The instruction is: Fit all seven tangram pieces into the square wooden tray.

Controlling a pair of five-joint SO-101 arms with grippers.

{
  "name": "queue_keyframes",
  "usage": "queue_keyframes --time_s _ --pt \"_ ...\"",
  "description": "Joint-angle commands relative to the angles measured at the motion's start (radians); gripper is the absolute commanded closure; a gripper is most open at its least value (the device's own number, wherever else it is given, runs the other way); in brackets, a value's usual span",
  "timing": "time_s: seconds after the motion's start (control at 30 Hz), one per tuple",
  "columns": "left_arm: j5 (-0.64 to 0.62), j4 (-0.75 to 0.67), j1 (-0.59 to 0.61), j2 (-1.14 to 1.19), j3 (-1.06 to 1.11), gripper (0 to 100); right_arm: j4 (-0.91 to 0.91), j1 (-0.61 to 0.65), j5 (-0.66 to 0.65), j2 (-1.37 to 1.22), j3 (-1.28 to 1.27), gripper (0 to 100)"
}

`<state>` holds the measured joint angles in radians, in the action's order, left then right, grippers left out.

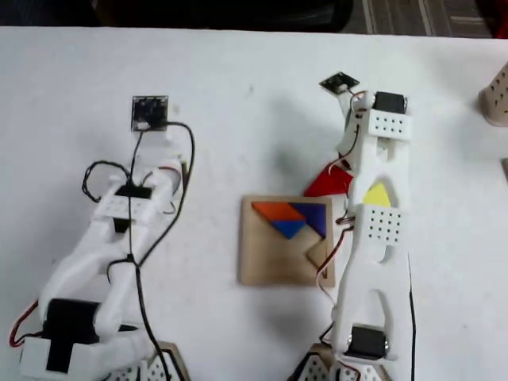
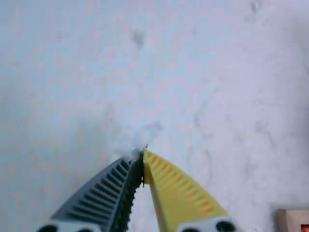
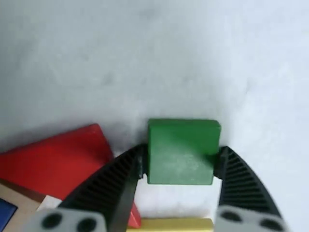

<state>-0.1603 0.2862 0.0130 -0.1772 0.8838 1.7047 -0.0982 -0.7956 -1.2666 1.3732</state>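
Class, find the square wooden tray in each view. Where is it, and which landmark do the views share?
High view: wooden tray at the picture's middle.
Left wrist view: its corner beside the left pincer.
Right wrist view: its edge beside the red triangle, near the right pincer's green square.
Shared landmark: the white table.

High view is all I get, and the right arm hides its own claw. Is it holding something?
Observer: Yes. The right gripper is shut on a green square.
Operator: Is that square touching the red triangle?
Observer: No. The red triangle lies beside it, with a strip of table between them.
Operator: And the left claw?
Observer: The left gripper is shut on nothing, its tips over bare table.
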Motion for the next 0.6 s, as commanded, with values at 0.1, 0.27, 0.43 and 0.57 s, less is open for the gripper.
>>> queue_keyframes --time_s 0.1,0.27,0.43,0.57 --pt "0.006 -0.034 0.005 -0.002 -0.061 97 0.008 -0.002 -0.005 -0.016 0.097 90.6" --pt "0.006 -0.034 0.005 -0.002 -0.061 97 0.018 -0.013 0.023 0.024 0.14 96.7" --pt "0.006 -0.034 0.005 -0.002 -0.063 97 0.021 -0.056 0.149 0.145 0.103 93.0" --pt "0.008 -0.034 0.005 -0.002 -0.063 97 0.021 -0.081 0.164 0.305 -0.084 93.2"
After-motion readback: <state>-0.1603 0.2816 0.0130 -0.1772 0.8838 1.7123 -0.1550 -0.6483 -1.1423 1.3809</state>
